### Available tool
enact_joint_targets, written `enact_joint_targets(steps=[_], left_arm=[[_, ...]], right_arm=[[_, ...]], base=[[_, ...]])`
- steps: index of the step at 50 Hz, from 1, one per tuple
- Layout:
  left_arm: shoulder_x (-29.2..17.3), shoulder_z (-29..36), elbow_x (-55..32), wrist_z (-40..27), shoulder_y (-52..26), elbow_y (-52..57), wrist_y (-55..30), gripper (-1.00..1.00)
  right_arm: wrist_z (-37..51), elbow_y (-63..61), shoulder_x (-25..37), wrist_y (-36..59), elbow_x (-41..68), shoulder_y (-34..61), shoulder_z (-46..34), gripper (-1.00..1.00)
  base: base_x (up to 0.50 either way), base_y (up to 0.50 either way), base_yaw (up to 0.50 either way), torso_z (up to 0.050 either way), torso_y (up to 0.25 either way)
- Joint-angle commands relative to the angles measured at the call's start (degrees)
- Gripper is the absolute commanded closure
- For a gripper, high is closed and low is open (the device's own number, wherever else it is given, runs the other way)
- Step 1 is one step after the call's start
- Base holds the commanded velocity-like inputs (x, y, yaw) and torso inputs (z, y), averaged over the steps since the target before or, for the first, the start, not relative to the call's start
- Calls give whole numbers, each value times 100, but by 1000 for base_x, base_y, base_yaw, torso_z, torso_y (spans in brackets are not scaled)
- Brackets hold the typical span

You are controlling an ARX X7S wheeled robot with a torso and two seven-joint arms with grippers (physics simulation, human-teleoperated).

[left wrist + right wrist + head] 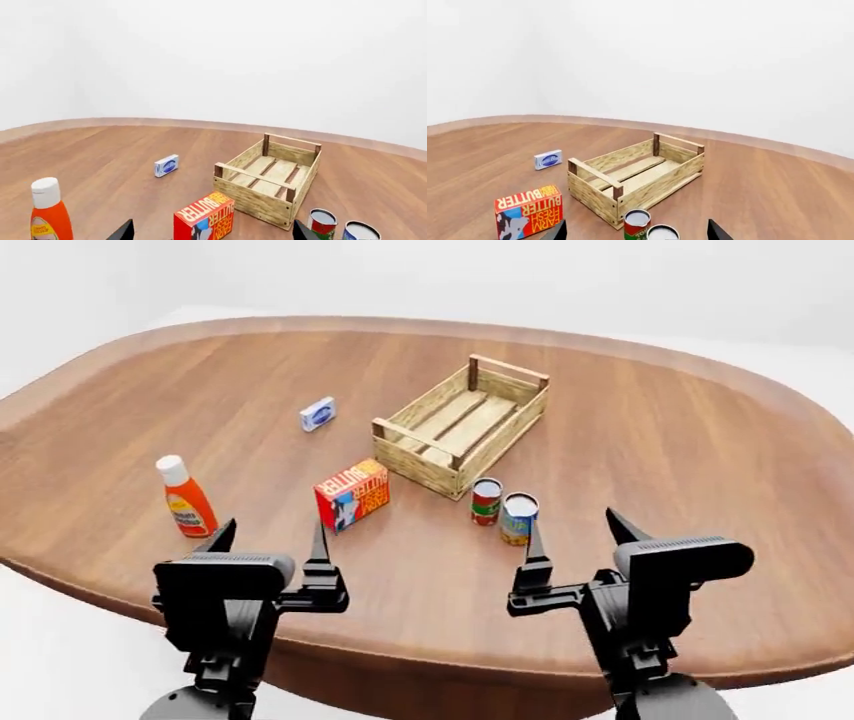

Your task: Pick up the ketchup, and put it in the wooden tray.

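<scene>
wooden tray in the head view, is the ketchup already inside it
No, the ketchup stands upright on the table, well off to the left of the wooden tray, whose slatted bottom is bare.

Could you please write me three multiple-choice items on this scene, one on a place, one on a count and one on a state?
1. Where does the ketchup stand?
A. In the tray
B. On the table, on the robot's left side
C. Between the cans

2. How many cans stand by the tray?
A. Two
B. Three
C. Four

3. What is in the left claw?
A. The ketchup
B. The butter box
C. Nothing; it is open

Answers:
1 B: the head view shows the bottle upright on the table, left of the butter box.
2 A: a red can and a blue can stand near the tray's corner.
3 C: its fingers stand apart with only table between them; the right claw looks the same.
</scene>
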Motion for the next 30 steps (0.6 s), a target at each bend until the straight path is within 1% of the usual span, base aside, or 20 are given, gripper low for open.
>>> enact_joint_targets(steps=[1, 14, 20, 27, 30], left_arm=[[-45, 3, -10, -79, 14, -2, 19, -100], [-194, 211, 135, -103, -54, -52, -59, -100], [-318, 306, 8, 74, -315, -46, -338, -100], [-404, 404, -23, 113, -701, 9, -686, -100], [-491, 441, -27, 144, -933, 94, -885, -100]], right_arm=[[-24, 55, 43, -2, 24, 87, -71, -100], [23, 60, 104, -30, 8, 69, -89, -100], [237, 35, 178, 387, -138, 287, -117, -100], [195, -104, 282, 978, -22, 600, -192, -100], [176, -144, 274, 1161, 69, 773, -176, -100]], base=[[200, 38, 500, 0, 0], [214, 51, 500, 0, 0], [51, 31, 31, 0, 0], [0, 0, 0, 0, 0], [393, 112, 0, 0, 0]])
